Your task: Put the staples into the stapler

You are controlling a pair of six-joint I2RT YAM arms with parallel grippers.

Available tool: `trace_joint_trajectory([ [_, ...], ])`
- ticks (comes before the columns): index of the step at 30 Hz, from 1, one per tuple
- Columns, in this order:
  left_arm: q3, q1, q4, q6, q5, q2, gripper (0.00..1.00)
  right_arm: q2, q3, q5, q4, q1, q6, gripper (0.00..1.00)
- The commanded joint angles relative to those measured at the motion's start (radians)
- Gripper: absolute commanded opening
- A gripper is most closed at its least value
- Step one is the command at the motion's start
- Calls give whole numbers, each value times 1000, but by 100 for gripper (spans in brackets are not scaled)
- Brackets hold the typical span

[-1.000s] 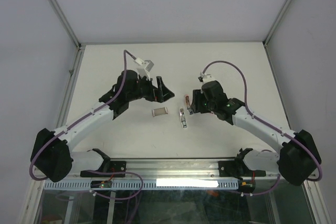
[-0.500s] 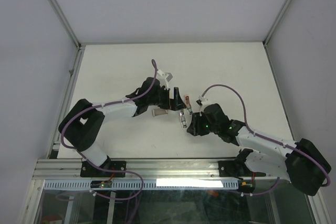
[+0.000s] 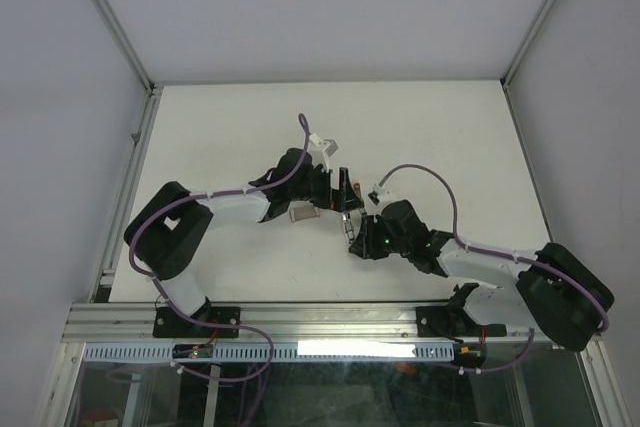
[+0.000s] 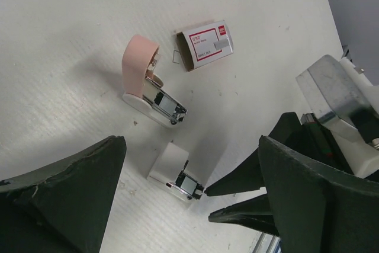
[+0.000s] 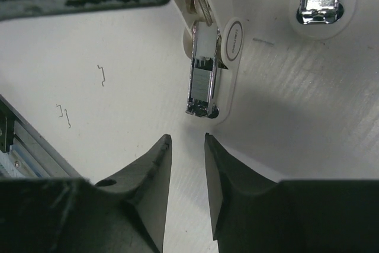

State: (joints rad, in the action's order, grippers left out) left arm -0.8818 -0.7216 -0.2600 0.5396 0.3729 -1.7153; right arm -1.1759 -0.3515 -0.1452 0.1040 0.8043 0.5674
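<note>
Two staplers lie open at mid-table (image 3: 349,221). In the left wrist view one has a pink lid (image 4: 142,78) tipped up. The other is a white one with a metal channel (image 4: 177,175), which also shows in the right wrist view (image 5: 201,84). The staples (image 3: 301,213) show as a small grey rectangle beside my left arm. My left gripper (image 4: 190,141) is wide open and empty above the white stapler. My right gripper (image 5: 186,137) is narrowly open and empty, its tips just short of the channel's end. Both grippers show in the top view, left (image 3: 340,192) and right (image 3: 358,235).
A red-and-white cardboard box (image 4: 206,44) lies open-ended beyond the pink-lidded stapler. Single loose staples lie on the table (image 5: 102,74). The table's near rail (image 3: 320,319) runs on the near side of my right gripper. My two arms almost meet over the staplers.
My left arm has swung from the back left to the centre, over the staplers. My right arm has drawn back toward the near edge, with its gripper now pointing at the white stapler.
</note>
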Motion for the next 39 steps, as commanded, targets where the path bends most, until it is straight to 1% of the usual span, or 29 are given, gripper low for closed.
trace_joint_trajectory([
  [1, -5, -16, -99, -11, 26, 25, 98, -33, 9, -1, 128, 9, 22, 31],
  [10, 32, -47, -165, -21, 74, 51, 98, -53, 38, 53, 163, 9, 48, 25],
  [18, 102, -68, -208, -40, 80, 124, 99, -67, 43, 82, 158, 9, 60, 23],
  [25, 125, -96, -231, -57, 107, 134, 99, -81, 46, 92, 164, 8, 65, 21],
  [34, 129, -163, -207, -115, 26, 152, 99, -87, 54, 108, 164, 9, 68, 20],
  [39, 108, -236, -121, -203, -101, 155, 99, -87, 58, 114, 168, 9, 72, 20],
])
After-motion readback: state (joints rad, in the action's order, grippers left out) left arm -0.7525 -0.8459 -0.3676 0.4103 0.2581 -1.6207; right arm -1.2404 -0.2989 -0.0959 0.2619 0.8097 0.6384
